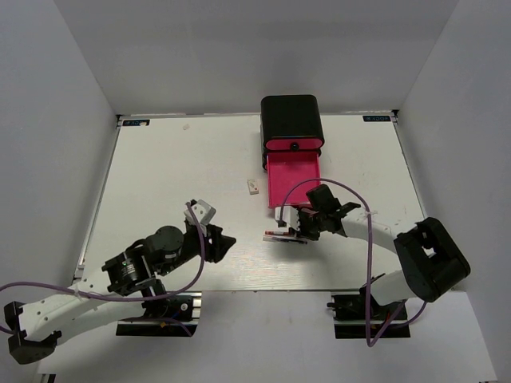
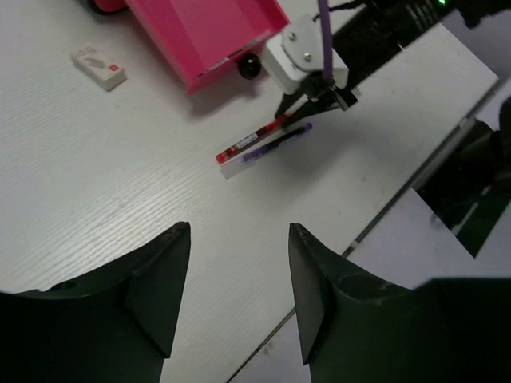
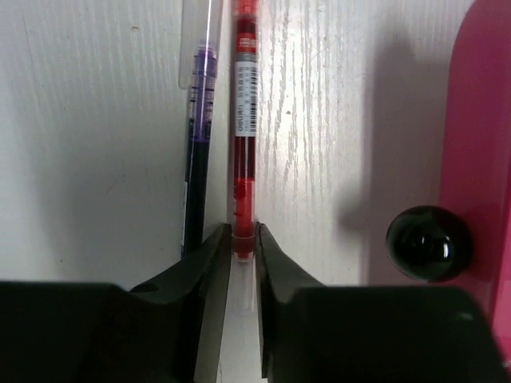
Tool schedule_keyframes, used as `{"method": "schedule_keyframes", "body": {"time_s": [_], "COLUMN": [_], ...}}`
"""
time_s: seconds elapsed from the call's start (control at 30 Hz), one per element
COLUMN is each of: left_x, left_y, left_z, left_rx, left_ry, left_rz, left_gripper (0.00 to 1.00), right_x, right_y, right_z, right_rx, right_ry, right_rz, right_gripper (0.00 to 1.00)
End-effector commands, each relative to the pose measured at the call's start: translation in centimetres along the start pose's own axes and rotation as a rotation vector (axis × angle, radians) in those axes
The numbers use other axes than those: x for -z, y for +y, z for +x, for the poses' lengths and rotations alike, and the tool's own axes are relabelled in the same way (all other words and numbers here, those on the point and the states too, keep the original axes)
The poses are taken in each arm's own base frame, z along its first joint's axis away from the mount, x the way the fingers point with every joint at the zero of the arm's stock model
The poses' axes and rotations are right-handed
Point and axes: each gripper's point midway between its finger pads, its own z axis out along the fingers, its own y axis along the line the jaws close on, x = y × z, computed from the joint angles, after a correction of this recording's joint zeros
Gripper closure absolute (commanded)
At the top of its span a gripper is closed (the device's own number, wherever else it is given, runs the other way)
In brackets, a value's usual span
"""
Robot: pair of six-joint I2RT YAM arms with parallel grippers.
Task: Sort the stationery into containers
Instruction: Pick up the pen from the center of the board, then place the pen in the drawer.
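1. Overhead view: a black cabinet (image 1: 291,118) is standing at the far side of the white tabletop (image 1: 176,175). One pink drawer (image 1: 294,177) is pulled out toward the arms. A red pen (image 1: 279,232) and a purple pen (image 1: 287,239) are lying on the tabletop just in front of the drawer. The right tool (image 1: 302,231) is sitting at their right ends. The left tool (image 1: 229,242) is hanging well apart to the left, so the right arm is clearly the nearer one. A white eraser (image 1: 253,187) is lying left of the drawer.
2. Left wrist view: the left tool's fingers are standing spread with nothing between them. The two pens are lying side by side ahead of it, their long axes pointing toward the right tool.
3. Right wrist view: the right tool is pinching the near end of the red pen, one finger pressing on each side. The pen's long axis is running straight away from the tool. The purple pen is lying parallel, just to its left. The drawer and its black knob (image 3: 428,243) are sitting to the pen's right, so the carry is likely heading rightward, up and over the drawer front.
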Motion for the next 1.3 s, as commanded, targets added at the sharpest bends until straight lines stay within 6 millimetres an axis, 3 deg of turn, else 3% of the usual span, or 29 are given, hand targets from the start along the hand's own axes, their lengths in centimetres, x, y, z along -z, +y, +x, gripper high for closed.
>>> {"method": "schedule_keyframes", "body": {"time_s": [0.0, 0.03, 0.1, 0.23, 0.37, 0.5, 0.6, 0.67, 0.7, 0.87, 0.93, 0.97, 1.03, 1.17, 1.23, 1.27], "left_x": [-0.2, -0.3, -0.4, -1.2, -2.4, -4.2, -6.0, -6.9, -7.3, -9.8, -10.8, -11.4, -12.3, -13.5, -14.1, -14.2], "left_y": [-2.7, -2.9, -3.6, -4.5, -5.0, -5.8, -6.1, -6.5, -6.9, -6.6, -7.1, -6.8, -7.2, -7.0, -7.0, -7.2], "left_z": [0.1, 0.4, 0.9, 1.6, 2.8, 3.7, 5.2, 5.4, 7.1, 8.3, 7.6, 8.4, 7.8, 8.7, 9.0, 9.2], "left_rx": [-0.072, -0.085, -0.097, -0.106, -0.123, -0.139, -0.216, -0.276, -0.307, -0.439, -0.451, -0.453, -0.462, -0.473, -0.482, -0.48], "left_ry": [0.004, 0.017, 0.022, 0.033, 0.084, 0.113, 0.18, 0.208, 0.273, 0.31, 0.292, 0.321, 0.298, 0.312, 0.318, 0.32], "left_rz": [0.167, 0.179, 0.227, 0.274, 0.291, 0.321, 0.343, 0.37, 0.413, 0.426, 0.43, 0.414, 0.418, 0.408, 0.409, 0.419], "left_gripper": [0.37, 0.37, 0.37, 0.37, 0.39, 0.39, 0.36, 0.33, 0.32, 0.28, 0.27, 0.27, 0.27, 0.27, 0.27, 0.27], "right_x": [-0.4, -0.4, -0.2, 2.5, 6.1, 8.7, 9.3, 9.8, 9.7, 9.2, 8.5, 8.6, 8.2, 8.4, 8.6, 8.2], "right_y": [1.8, 2.0, 2.4, 2.7, -0.1, -4.1, -8.2, -9.8, -11.1, -14.2, -14.9, -15.2, -15.6, -15.9, -15.8, -15.4], "right_z": [0.5, 0.2, 0.0, -3.6, -8.6, -11.7, -11.3, -11.0, -10.9, -9.4, -9.0, -8.6, -7.9, -6.9, -6.2, -5.6], "right_rx": [0.005, 0.013, 0.029, 0.074, 0.131, 0.106, 0.069, 0.027, 0.019, -0.048, -0.069, -0.084, -0.101, -0.136, -0.151, -0.156], "right_ry": [0.007, -0.002, -0.022, -0.143, -0.247, -0.301, -0.244, -0.219, -0.2, -0.117, -0.096, -0.084, -0.06, -0.029, -0.019, -0.003], "right_rz": [-0.088, -0.1, -0.113, -0.107, -0.016, 0.159, 0.345, 0.426, 0.463, 0.57, 0.577, 0.59, 0.595, 0.623, 0.629, 0.617], "right_gripper": [0.77, 0.9, 1.0, 1.0, 1.0, 1.0, 1.0, 1.0, 1.0, 1.0, 1.0, 1.0, 1.0, 1.0, 0.96, 0.8]}}
